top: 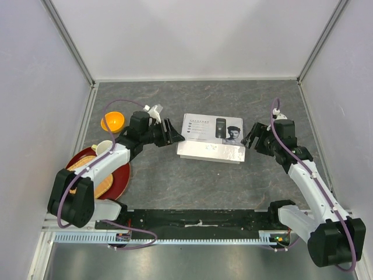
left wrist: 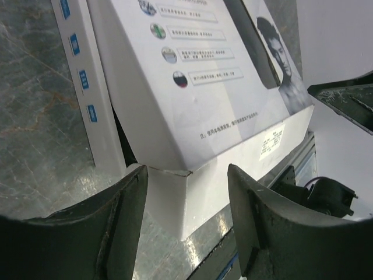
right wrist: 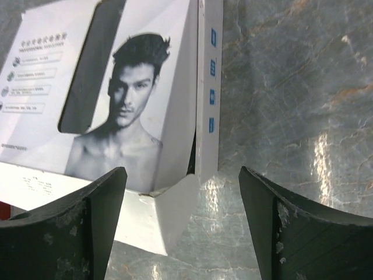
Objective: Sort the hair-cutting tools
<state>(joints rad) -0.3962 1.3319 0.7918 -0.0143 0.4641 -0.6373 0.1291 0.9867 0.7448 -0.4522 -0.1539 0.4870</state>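
Flanking the white cardboard clipper box (top: 213,153) on the bench (top: 192,182), left end effector (top: 176,135) and right end effector (top: 251,137) both gape unclenched at its light, crushable lid (left wrist: 198,99), probably best pinched along a stiff folded edge, with the hair-cutting tools hidden inside, between the two.

2 arms reach inward — left gripper (top: 173,133) and right gripper (top: 249,137) both spread.

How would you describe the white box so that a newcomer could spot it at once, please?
On the grey stone-patterned table, look midway between the left hand and the right hand: the white box lies there. Unlike the orange bowl nearby, it bears a printed portrait of a dark-haired man.
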